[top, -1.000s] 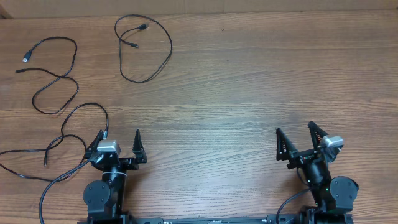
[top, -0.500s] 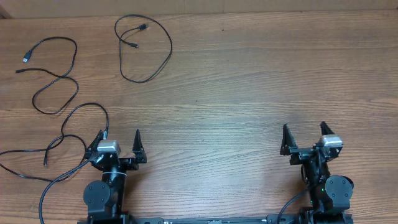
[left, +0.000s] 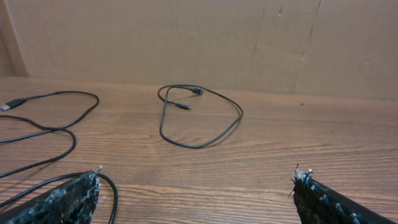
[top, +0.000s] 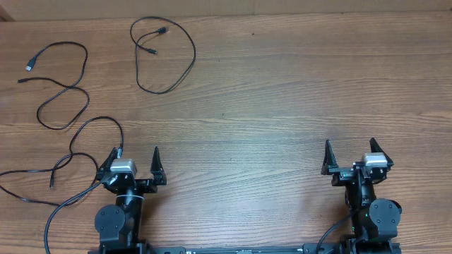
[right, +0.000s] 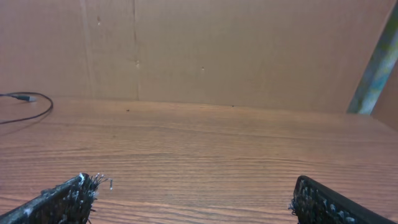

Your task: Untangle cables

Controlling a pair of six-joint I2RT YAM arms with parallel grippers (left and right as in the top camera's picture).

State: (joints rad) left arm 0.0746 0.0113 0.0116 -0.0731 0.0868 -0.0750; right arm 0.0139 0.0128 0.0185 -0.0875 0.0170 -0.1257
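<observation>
Three thin black cables lie apart on the wooden table. One looped cable [top: 169, 53] lies at the far centre-left, also in the left wrist view [left: 202, 121]. A second cable with a silver plug [top: 60, 85] snakes along the far left. A third cable [top: 78, 152] curls at the near left, beside my left gripper. My left gripper [top: 134, 156] is open and empty at the near left edge, its fingertips [left: 93, 180] wide apart. My right gripper [top: 351, 149] is open and empty at the near right, with nothing between its fingertips [right: 87, 183].
A brown cardboard wall [left: 199, 37] stands along the table's far edge. A thicker black robot wire [top: 53, 219] runs by the left arm's base. A grey-green post [right: 376, 62] shows at the far right in the right wrist view.
My right gripper has swung round to point straight away from the base and shifted slightly right. The left arm and the cables have not moved.
</observation>
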